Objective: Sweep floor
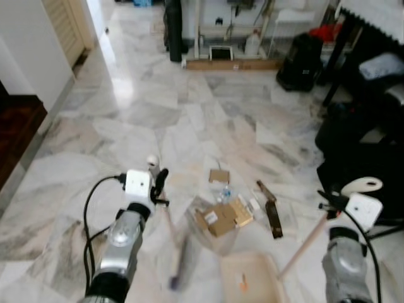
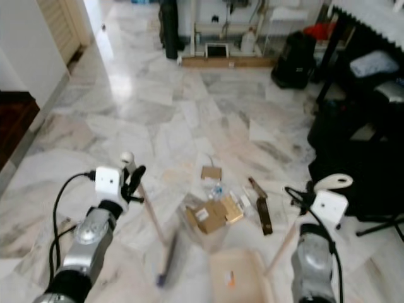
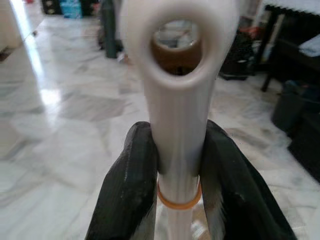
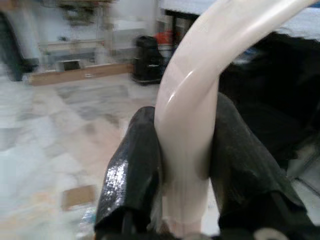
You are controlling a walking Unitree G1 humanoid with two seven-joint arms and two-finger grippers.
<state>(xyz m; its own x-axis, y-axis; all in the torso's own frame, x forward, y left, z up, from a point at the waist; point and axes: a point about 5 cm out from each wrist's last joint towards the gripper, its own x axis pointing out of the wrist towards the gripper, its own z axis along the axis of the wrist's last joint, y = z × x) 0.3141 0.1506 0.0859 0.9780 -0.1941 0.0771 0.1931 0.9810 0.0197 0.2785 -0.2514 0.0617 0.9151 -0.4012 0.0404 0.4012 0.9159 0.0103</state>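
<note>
My left gripper [image 1: 158,183] is shut on the white top of a broom handle [image 3: 177,125]; the handle slants down to a blurred broom head [image 1: 180,265] on the floor. My right gripper [image 1: 331,199] is shut on the curved white handle [image 4: 192,125] of a beige dustpan [image 1: 252,278], whose pan rests on the floor between my arms. A heap of litter [image 1: 221,214] lies just beyond the pan: cardboard scraps, a clear plastic bag, a brown strip [image 1: 271,214] and a small cardboard piece [image 1: 219,175].
The marble floor stretches ahead. Dark bags and black furniture [image 1: 360,126] crowd the right side. A shelf unit with a black bag [image 1: 173,31] stands at the far wall. On the left is a white wall corner and a dark wooden step [image 1: 16,126].
</note>
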